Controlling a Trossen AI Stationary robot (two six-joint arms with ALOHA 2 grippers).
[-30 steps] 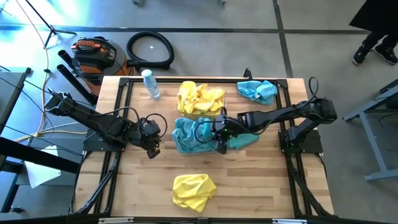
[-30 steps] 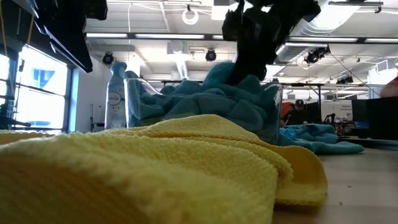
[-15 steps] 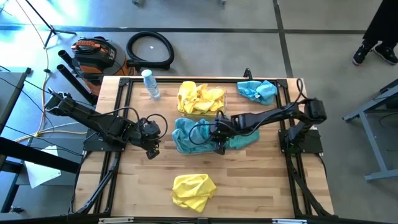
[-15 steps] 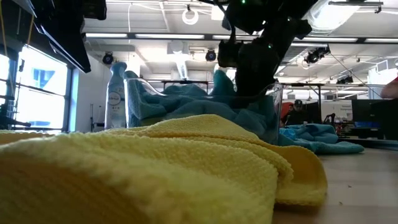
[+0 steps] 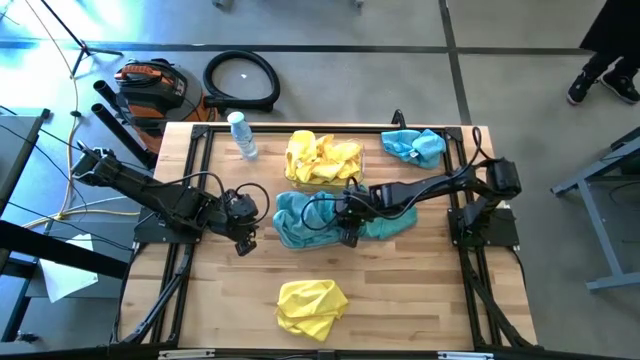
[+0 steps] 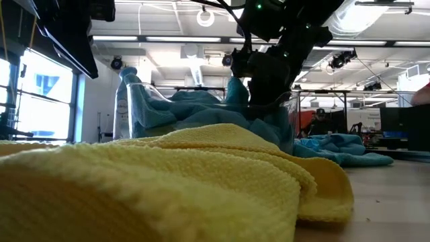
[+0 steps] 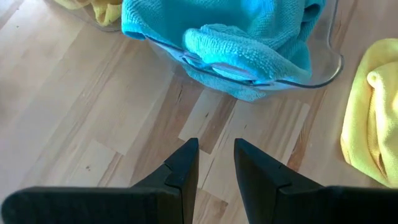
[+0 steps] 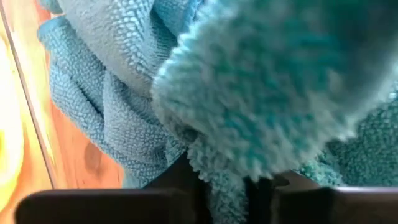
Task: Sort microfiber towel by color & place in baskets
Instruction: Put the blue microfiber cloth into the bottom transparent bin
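Right gripper down in clear plastic basket of teal-blue fuzzy towels, teal cloth between its fingers, grip uncertain, left gripper narrowly parted, empty, beside basket.

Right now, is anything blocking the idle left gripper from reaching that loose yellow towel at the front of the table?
Nothing visible does. Only bare wooden table lies between the left gripper and the yellow towel. The basket of teal towels sits off to the side.
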